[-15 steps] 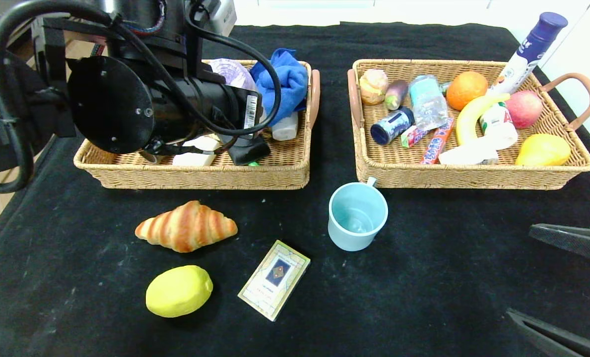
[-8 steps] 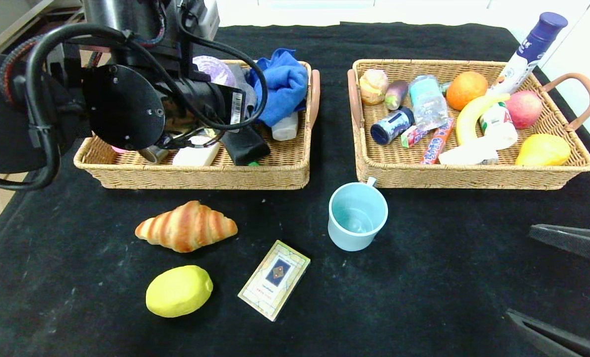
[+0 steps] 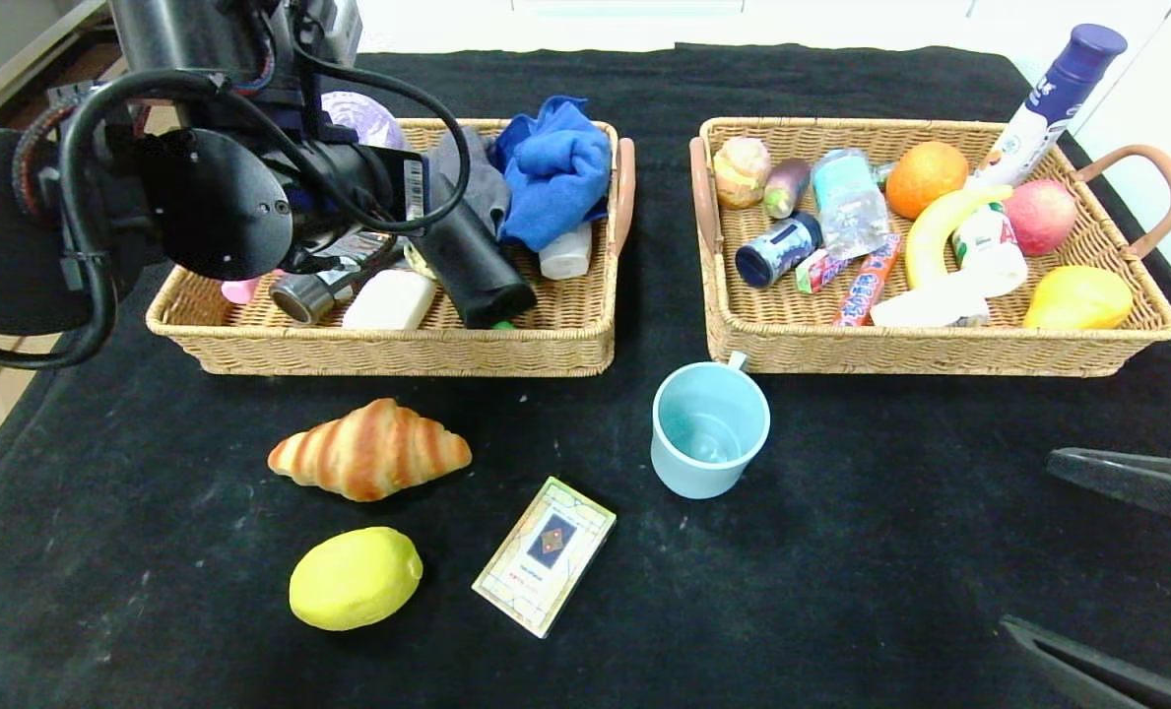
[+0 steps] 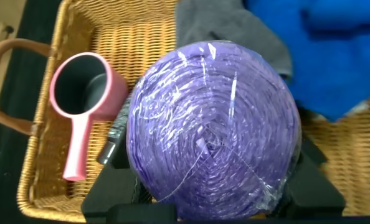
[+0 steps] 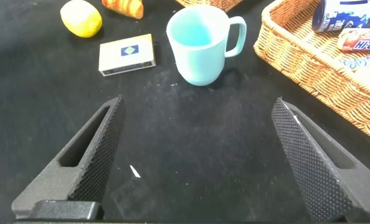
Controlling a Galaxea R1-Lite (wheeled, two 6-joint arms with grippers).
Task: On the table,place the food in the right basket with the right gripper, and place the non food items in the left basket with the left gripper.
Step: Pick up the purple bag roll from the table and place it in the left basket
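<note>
My left gripper (image 4: 213, 190) is shut on the purple roll (image 4: 213, 127), holding it above the far left part of the left basket (image 3: 398, 353); in the head view the roll (image 3: 357, 106) peeks out behind the arm. The croissant (image 3: 370, 448), lemon (image 3: 354, 577), flat card box (image 3: 544, 554) and pale blue mug (image 3: 708, 428) lie on the black table. My right gripper (image 3: 1033, 540) hangs open near the right front edge, empty, with the mug (image 5: 200, 43) ahead of it. A water bottle (image 3: 849, 202) lies in the right basket (image 3: 940, 350).
The left basket holds a blue cloth (image 3: 555, 162), a pink scoop (image 4: 85, 99), a white bar (image 3: 388, 300) and a black tube. Fruit, sweets and a can fill the right basket. A tall purple-capped bottle (image 3: 1048, 98) leans at its far right corner.
The left arm has swung left and farther back over the left basket, carrying the purple roll with it. The right gripper and the things on the table have stayed put.
</note>
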